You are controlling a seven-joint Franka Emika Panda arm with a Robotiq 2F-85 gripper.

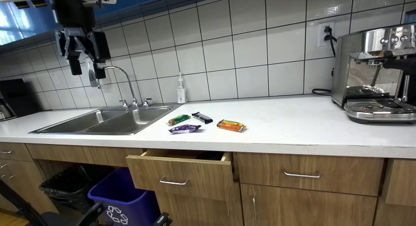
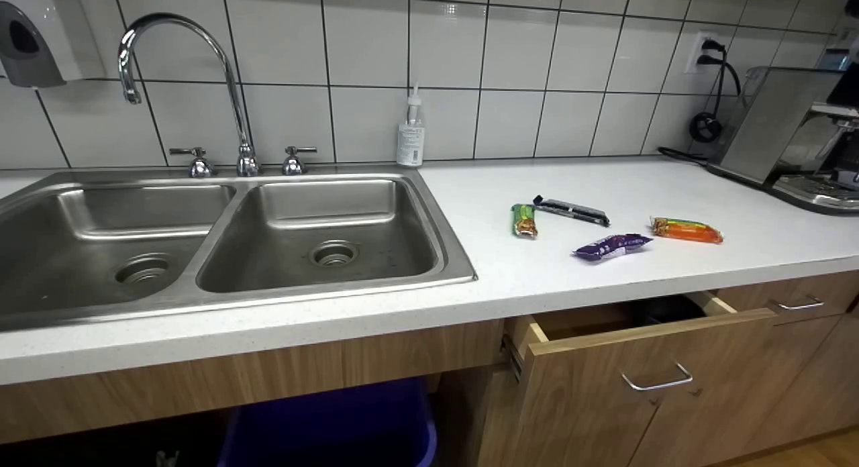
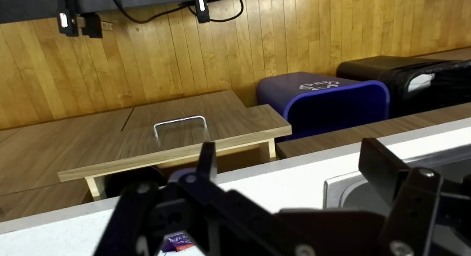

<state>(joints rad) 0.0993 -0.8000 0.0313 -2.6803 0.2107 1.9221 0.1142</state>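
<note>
Your counter [image 1: 286, 122] carries the sink [image 2: 445, 239], set into its top, and below its front edge the drawer [image 1: 182, 170] stands pulled out part-way. You look to be at the stage before any grasp: the gripper [image 1: 87, 69] hangs high above the counter, fingers well apart, nothing between them, touching nothing. On the counter, to one side of the sink and toward the front edge, lie the orange bar [image 1: 231, 125], farthest from the sink; the purple bar [image 1: 185, 129], closest to the front edge; the dark bar [image 1: 202, 117], farthest back; and the green bar [image 1: 178, 119], just beside the dark bar's end, touching or not you can't tell. A pick from up here would likely ask you to come down low and set the fingers across one narrow wrapper. Counting down in size, you have one counter, one sink with two basins, one blue bin [image 1: 136, 205], one black bin [image 3: 368, 68], one drawer pulled out, one coffee machine [image 1: 377, 76] well apart from the sink, one gripper, one dark item [image 2: 668, 309] inside the drawer that you can't make out, one tap [image 2: 239, 118], one soap bottle [image 1: 181, 92] at the back edge by the sink's rear corner, and four bars.
</note>
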